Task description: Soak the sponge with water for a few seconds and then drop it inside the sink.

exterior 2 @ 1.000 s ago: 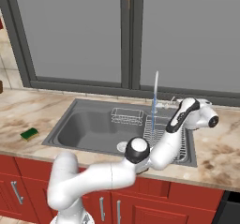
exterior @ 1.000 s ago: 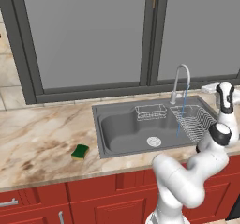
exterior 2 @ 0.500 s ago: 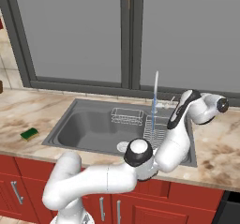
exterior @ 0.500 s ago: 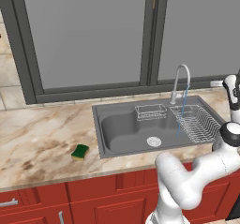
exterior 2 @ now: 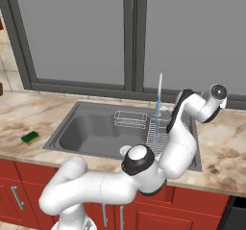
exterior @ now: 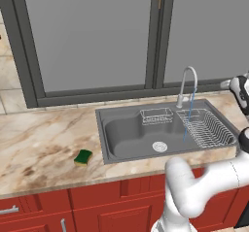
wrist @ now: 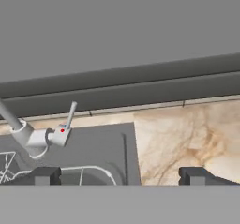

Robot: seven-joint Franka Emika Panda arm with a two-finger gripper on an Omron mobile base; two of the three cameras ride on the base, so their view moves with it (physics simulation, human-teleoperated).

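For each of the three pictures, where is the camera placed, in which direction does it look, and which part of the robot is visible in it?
Left base view: behind the arm, left side, looking forward and down at the sink and sponge; white arm at lower right.
Right base view: behind, right side, same sink, sponge and water; arm rising from lower left.
Hand view: on the hand, facing the faucet handle and counter; open gripper at bottom.
Both base views share sink, sponge, faucet.

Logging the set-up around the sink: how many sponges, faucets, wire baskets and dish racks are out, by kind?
sponge: 1
faucet: 1
wire basket: 1
dish rack: 1
Total: 4
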